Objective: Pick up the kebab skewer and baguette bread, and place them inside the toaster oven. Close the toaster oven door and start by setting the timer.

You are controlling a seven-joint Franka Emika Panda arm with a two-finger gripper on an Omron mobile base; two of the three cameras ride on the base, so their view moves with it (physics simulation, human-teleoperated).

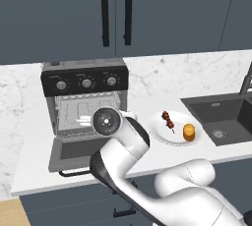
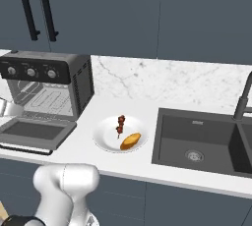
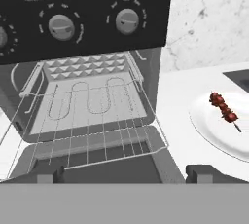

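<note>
right then, the claw point(image 3: 124, 173) was spread wide and held nothing, just in front of the toaster oven point(image 1: 84, 104). the toaster oven door point(image 1: 78, 152) lay flat down, open, on the white surface point(image 2: 83, 144). the wire rack point(image 3: 92, 102) inside was bare. the kebab skewer point(image 2: 119, 125) and the baguette bread point(image 2: 130, 141) lay side by side on a white plate point(image 2: 106, 136), between the oven and the dark sink point(image 2: 197, 141).

Bright, even rendered light, soft shadows, slightly coarse detail.
</note>
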